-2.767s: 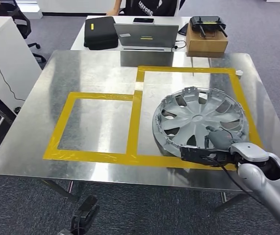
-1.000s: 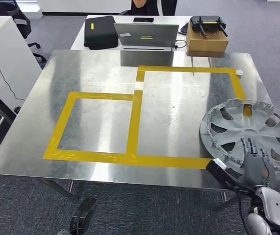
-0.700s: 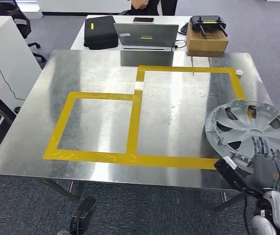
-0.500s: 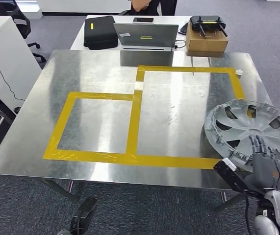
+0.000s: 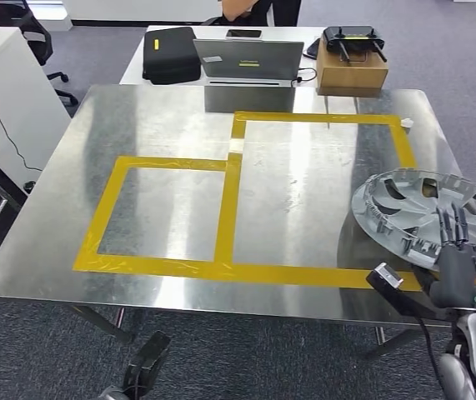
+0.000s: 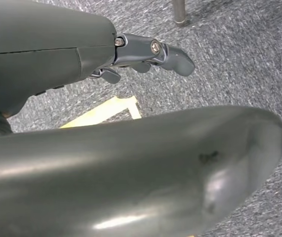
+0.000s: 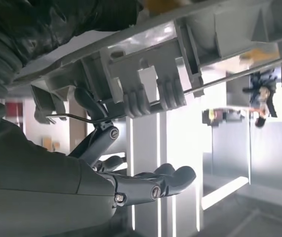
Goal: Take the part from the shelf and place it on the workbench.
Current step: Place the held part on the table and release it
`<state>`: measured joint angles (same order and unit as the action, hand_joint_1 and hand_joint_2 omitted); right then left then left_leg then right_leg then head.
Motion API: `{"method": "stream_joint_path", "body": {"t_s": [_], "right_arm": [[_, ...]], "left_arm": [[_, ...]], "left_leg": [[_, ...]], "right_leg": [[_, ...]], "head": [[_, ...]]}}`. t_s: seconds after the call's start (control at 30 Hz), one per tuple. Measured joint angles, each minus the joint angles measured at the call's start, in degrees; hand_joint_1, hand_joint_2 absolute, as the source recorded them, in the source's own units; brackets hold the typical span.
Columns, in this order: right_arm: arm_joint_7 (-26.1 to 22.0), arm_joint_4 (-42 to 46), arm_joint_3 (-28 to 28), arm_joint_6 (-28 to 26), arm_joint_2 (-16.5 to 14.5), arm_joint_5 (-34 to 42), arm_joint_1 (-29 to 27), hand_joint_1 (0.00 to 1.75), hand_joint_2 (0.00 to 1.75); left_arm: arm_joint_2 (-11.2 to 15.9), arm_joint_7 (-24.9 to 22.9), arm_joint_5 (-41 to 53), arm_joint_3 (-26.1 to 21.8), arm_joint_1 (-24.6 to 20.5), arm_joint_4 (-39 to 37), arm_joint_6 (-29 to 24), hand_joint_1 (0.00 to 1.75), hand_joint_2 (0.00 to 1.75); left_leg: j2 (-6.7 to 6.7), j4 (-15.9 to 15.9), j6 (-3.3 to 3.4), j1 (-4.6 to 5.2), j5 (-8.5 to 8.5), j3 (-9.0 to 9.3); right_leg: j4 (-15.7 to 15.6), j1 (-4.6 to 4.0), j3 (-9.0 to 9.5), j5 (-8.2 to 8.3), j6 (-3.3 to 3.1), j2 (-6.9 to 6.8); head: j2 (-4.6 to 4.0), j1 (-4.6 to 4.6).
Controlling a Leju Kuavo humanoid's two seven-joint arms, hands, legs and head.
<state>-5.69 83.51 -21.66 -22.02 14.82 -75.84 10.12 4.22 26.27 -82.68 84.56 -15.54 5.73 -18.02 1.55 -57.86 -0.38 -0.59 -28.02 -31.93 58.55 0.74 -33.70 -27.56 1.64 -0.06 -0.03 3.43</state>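
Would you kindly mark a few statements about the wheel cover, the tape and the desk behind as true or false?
1. The grey plastic wheel cover lies flat in the middle of the metal workbench. False: it is tilted at the right edge.
2. The right hand is at the cover's near rim. True.
3. The tape rectangles are blue. False: yellow.
4. A laptop sits on the desk behind. True.

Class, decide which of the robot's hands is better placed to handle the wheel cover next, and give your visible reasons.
The right hand: it is raised at the workbench's near right edge, against the wheel cover's rim. The left hand hangs low beside the robot, below the bench top, over grey carpet.
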Motion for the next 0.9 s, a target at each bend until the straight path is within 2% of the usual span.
{"method": "stream_joint_path", "body": {"t_s": [0.17, 0.37, 0.9], "right_arm": [[0.0, -4.0, -3.7, -0.3, 2.6, -7.5, 6.3, 0.0, 1.75], [-0.2, -9.8, -9.1, 0.7, 4.1, -11.0, 12.6, 0.0, 1.75], [-0.3, -15.0, -14.4, 1.9, 4.6, -12.2, 16.1, 0.0, 1.75]], "left_arm": [[-0.5, -1.0, 1.6, 0.0, -0.8, 0.0, 0.0, 0.0, 0.0], [-0.8, -1.6, 2.5, 0.0, -1.1, 0.0, 0.2, 0.0, 0.0], [-0.9, -2.2, 3.1, 0.0, -1.3, 0.0, 0.3, 0.0, 0.0]], "left_leg": [[0.0, 0.0, 0.02, 0.0, 0.02, 0.01], [0.0, 0.0, 0.06, 0.0, 0.06, 0.01], [0.0, 0.0, 0.06, 0.0, 0.04, -0.02]], "right_leg": [[0.0, 0.0, 0.0, 0.02, 0.0, 0.01], [0.0, -0.01, 0.0, 0.03, 0.0, -0.01], [0.0, -0.01, -0.03, 0.01, 0.0, 0.01]], "head": [[0.01, 0.01], [0.0, 0.0], [0.01, 0.01]]}}
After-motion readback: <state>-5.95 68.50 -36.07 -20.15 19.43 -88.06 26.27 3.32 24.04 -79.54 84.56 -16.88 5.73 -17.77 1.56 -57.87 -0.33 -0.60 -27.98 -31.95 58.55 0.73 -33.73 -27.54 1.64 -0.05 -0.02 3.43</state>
